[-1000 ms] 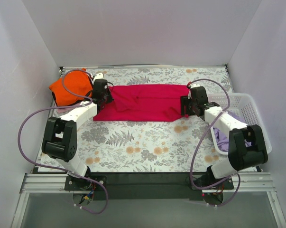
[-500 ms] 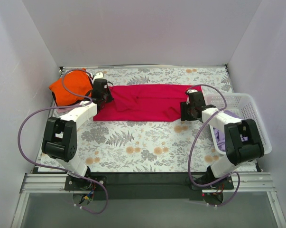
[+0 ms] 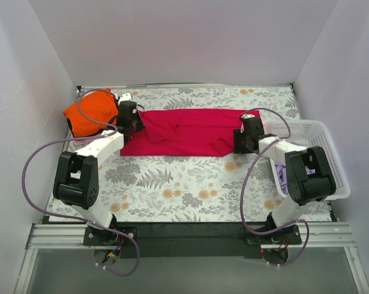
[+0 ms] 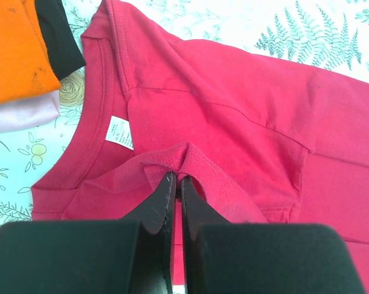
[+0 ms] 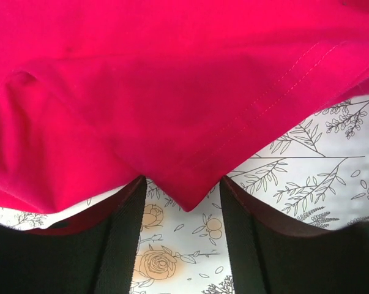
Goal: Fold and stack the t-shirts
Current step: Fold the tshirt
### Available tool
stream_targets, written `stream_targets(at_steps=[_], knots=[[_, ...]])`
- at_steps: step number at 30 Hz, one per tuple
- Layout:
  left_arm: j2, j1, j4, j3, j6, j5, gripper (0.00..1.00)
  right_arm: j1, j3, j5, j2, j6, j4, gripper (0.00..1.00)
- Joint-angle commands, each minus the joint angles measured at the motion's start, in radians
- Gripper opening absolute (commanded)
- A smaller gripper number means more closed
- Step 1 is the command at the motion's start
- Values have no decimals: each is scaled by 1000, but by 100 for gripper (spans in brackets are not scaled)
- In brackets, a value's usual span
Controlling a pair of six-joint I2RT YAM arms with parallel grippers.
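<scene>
The crimson-magenta t-shirt [image 3: 190, 131] lies folded lengthwise across the back of the table; it fills the left wrist view [image 4: 245, 104] and the right wrist view [image 5: 172, 79]. My left gripper [image 3: 137, 124] is shut on a pinched ridge of its cloth near the collar [image 4: 177, 177]. My right gripper [image 3: 238, 139] is open at the shirt's right end, with a hem corner [image 5: 187, 199] lying between its fingers [image 5: 120, 220]. The orange t-shirt [image 3: 89, 114] sits folded at the back left on a pale pink one [image 4: 19, 116]. The lavender t-shirt [image 3: 286, 180] lies in the basket.
A white lattice basket [image 3: 313, 131] stands at the right edge behind my right arm. White walls close the back and both sides. The table has a floral cloth [image 3: 184, 184]. Purple cables loop off both arms.
My right gripper has come down at the shirt's right end, and its arm has swung. My left gripper stays pinched on the shirt near the collar.
</scene>
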Motion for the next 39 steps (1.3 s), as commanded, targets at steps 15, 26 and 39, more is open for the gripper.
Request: stream_targets(at_steps=[15, 26, 39], knots=[[-61, 24, 4, -18, 24, -27, 0, -9, 10, 67, -50, -4, 43, 1], [-73, 32, 16, -5, 52, -11, 0, -12, -42, 163, -293, -33, -50, 1], [-58, 41, -1, 5, 47, -32, 0, -34, 4, 269, -319, -54, -144, 1]])
